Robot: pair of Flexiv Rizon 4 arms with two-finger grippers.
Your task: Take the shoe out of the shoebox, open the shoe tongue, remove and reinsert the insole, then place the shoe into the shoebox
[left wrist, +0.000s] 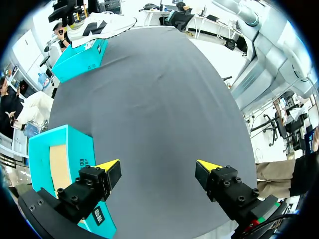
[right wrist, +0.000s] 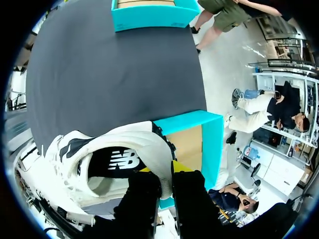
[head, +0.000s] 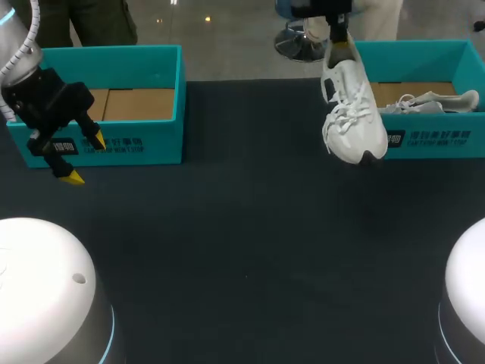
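The desk (head: 242, 227) is covered in dark, matte cloth. Two open teal cardboard boxes with bare brown floors stand along its far edge, the left box (head: 151, 133) and the right box (head: 432, 140). There are two white shoes. One shoe (head: 352, 114) hangs in front of the right box's left end, its long axis nearly upright, with the heel up and the dark-tipped toe pointing down at the desk. Its white laces dangle loose, its upper is smooth, and its insole is black. The second shoe (head: 432, 102) lies on its side inside the right box. The right claw (right wrist: 167, 174) pinches the hanging shoe's heel collar, one finger inside and one outside. The left claw (left wrist: 158, 169) is spread wide with nothing between its fingers, just beside the left box.
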